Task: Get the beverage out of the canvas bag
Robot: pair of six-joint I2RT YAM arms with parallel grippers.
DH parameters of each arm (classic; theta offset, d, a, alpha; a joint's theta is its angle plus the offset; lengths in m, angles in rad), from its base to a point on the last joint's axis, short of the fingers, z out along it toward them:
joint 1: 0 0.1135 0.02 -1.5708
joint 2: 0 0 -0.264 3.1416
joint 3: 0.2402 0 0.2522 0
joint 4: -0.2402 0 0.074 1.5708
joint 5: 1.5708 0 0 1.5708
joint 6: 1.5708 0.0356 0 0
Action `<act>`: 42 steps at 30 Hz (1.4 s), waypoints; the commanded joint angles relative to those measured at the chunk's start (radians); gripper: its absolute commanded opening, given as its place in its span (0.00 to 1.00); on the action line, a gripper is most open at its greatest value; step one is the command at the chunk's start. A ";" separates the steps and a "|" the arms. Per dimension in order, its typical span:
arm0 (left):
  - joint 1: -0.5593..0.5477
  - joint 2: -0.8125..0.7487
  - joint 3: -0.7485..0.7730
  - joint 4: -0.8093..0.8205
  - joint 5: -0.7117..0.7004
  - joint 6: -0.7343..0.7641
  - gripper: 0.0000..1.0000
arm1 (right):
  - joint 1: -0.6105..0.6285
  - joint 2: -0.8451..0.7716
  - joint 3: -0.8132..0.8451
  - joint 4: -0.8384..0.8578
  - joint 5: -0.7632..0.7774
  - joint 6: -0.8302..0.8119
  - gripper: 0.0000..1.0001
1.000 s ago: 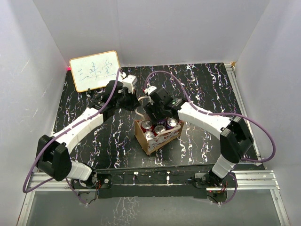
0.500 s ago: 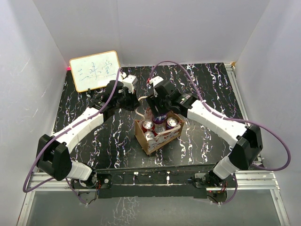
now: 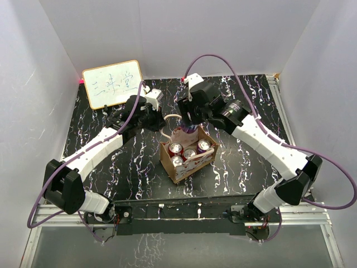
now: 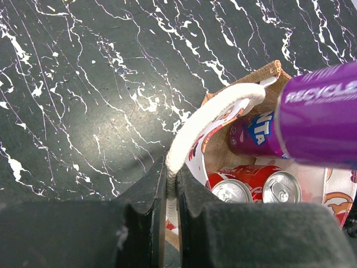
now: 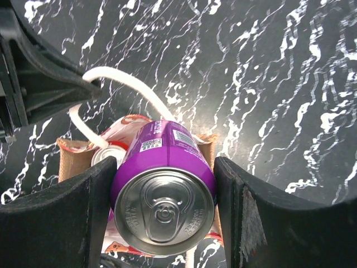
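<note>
The canvas bag [image 3: 168,163] stands mid-table, tan with a pale patterned side, and several red and purple cans [image 3: 176,148] sit upright in it. My right gripper [image 5: 164,207] is shut on a purple beverage can [image 5: 164,187], gripped by its sides and hanging above the bag's far edge [image 3: 187,132]. In the left wrist view that can [image 4: 321,118] floats over the bag's opening. My left gripper [image 4: 172,173] is shut on one white loop handle [image 4: 212,111], pulling it up and away from the bag at its far left [image 3: 162,120].
A whiteboard [image 3: 111,84] with writing leans at the back left. White walls close in the black marbled table [image 3: 111,167] on three sides. The two grippers sit close together behind the bag. A purple cable [image 3: 223,64] arches over the right arm.
My right gripper has risen and moved toward the back, lifting the purple can up out of the bag. The left gripper has stayed on the handle.
</note>
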 commanded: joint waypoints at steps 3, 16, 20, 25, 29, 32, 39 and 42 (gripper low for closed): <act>-0.004 -0.005 0.033 -0.025 0.006 -0.003 0.00 | 0.003 -0.033 0.172 0.036 0.218 -0.021 0.08; -0.004 0.005 0.037 -0.033 0.001 0.006 0.00 | -0.452 0.058 0.123 0.125 0.087 0.006 0.08; -0.004 0.009 0.038 -0.030 0.010 0.002 0.00 | -0.589 0.125 0.094 0.181 -0.021 0.020 0.08; -0.004 0.013 0.037 -0.028 0.026 -0.002 0.00 | -0.691 0.281 0.174 0.189 -0.100 0.026 0.08; -0.004 0.006 0.033 -0.020 0.041 -0.007 0.00 | -0.743 0.438 0.299 0.153 -0.115 0.028 0.08; -0.004 0.002 0.030 -0.017 0.039 -0.009 0.00 | -0.763 0.547 0.399 0.123 -0.121 0.032 0.08; -0.004 0.005 0.029 -0.015 0.043 -0.010 0.00 | -0.765 0.702 0.561 0.077 -0.089 0.009 0.08; -0.004 0.004 0.030 -0.015 0.044 -0.011 0.00 | -0.765 0.735 0.582 0.076 -0.081 0.004 0.08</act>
